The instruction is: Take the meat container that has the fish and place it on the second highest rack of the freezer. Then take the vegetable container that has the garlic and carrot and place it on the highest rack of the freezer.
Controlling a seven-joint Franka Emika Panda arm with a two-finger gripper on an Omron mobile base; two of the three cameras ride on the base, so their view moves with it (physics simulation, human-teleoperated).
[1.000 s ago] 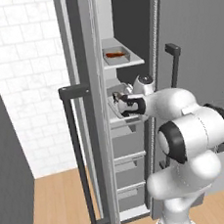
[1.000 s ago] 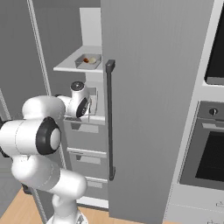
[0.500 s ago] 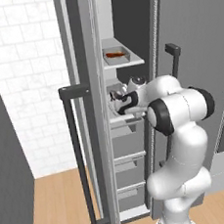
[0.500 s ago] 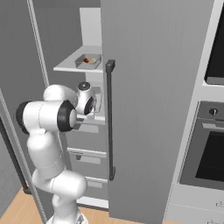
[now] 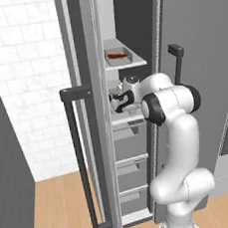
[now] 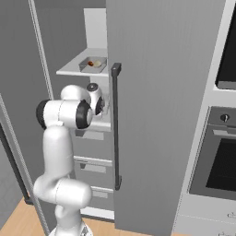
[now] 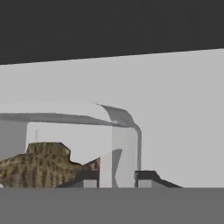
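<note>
In the hand view the striped brown fish point(image 7: 39, 168) lies in the grey meat container point(image 7: 124, 131). My gripper point(image 7: 118, 178) is shut on the container's near wall, one fingertip on each side of it. From the left base view the gripper point(image 5: 117, 103) is inside the freezer, just above the second rack point(image 5: 129, 118), and the container is mostly hidden by the hand. The vegetable container point(image 5: 118, 57) sits on the highest rack point(image 5: 135, 62) with an orange piece in it. From the right it is the same vegetable container point(image 6: 93, 64), holding a red and a pale piece.
The left freezer door point(image 5: 88, 114) stands open close beside the arm, with its long dark handle point(image 5: 76, 155). The right door point(image 6: 156, 110) and its handle point(image 6: 115, 124) stand just to the right of the hand in the right base view. Drawers point(image 5: 130, 154) lie below the racks. An oven point(image 6: 219, 161) is at the right.
The hand has pushed a little deeper into the freezer at the second rack's height, and the elbow has swung up and forward. The grip on the container has held.
</note>
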